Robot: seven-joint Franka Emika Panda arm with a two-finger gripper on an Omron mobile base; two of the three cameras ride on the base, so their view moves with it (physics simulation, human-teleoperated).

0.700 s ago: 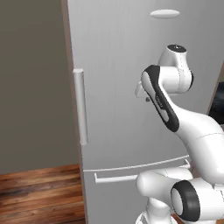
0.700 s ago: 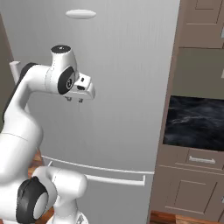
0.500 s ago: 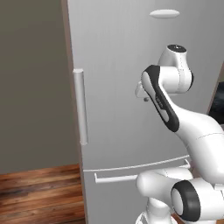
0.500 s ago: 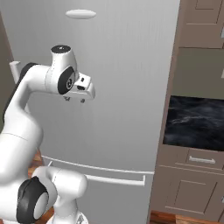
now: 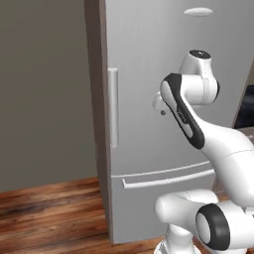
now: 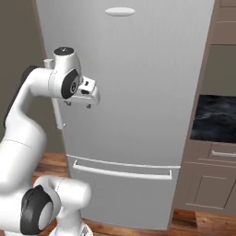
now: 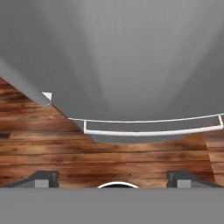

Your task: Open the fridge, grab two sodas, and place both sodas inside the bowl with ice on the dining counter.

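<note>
The tall pale grey fridge (image 5: 163, 74) stands shut right in front of me, so the sodas are hidden. Its vertical silver handle (image 5: 113, 106) runs down the door's left edge, and the lower drawer's bar handle (image 6: 122, 171) lies below. My gripper (image 6: 79, 104) hangs in front of the door at mid height, pointing down, a little to the right of the vertical handle (image 6: 60, 117). In the hand view the gripper (image 7: 113, 179) is open with nothing between its fingertips (image 7: 41, 178), looking down the fridge front at the drawer handle (image 7: 148, 131). The bowl and the dining counter are out of view.
A dark grey wall (image 5: 44, 99) flanks the fridge on the left. Taupe cabinets with a drawer (image 6: 221, 154) and a black marbled surface (image 6: 214, 117) adjoin it on the right. Wood floor (image 5: 49, 213) lies at the fridge's foot.
</note>
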